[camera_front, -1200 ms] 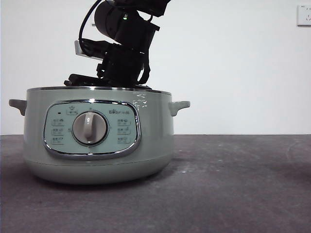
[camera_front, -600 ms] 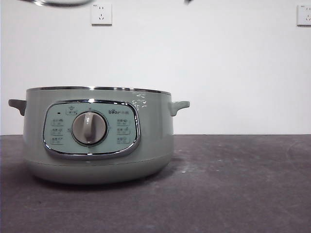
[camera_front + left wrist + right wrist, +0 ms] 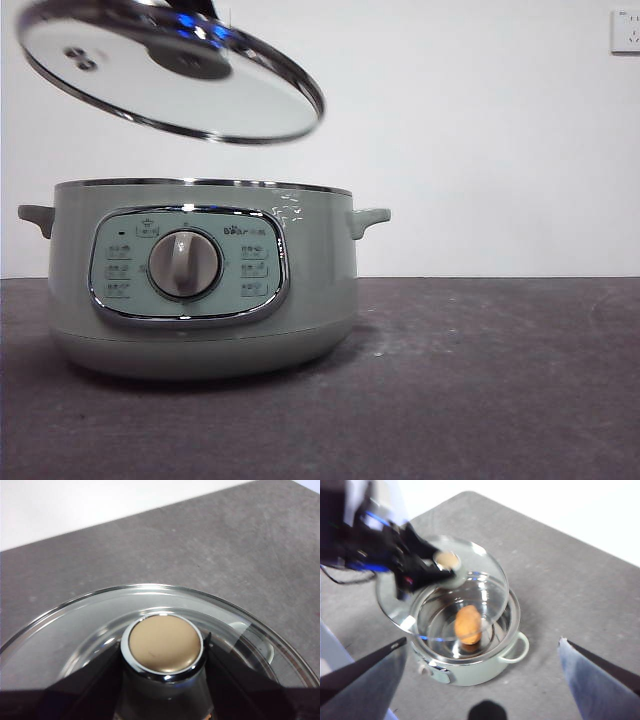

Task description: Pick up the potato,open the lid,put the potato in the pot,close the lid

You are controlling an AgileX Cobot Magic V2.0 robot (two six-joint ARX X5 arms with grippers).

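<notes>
From the front, the pot's (image 3: 205, 280) wall hides its inside; only the right wrist view shows the potato (image 3: 468, 624) lying in it. The left gripper (image 3: 165, 652) pinches the knob of the lid (image 3: 170, 75), held tilted above the pot, clear of the rim. The right gripper (image 3: 482, 652) hangs spread wide, high overhead

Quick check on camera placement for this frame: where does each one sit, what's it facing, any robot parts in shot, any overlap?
Front: table height, level at the pot; the lid hangs tilted above; left gripper's fingertips just in shot at the top edge.
Left wrist: looks down on the lid's knob, the left gripper shut on it.
Right wrist: high, looking down; the potato inside the pot; right gripper open.
All three share the lid.
</notes>
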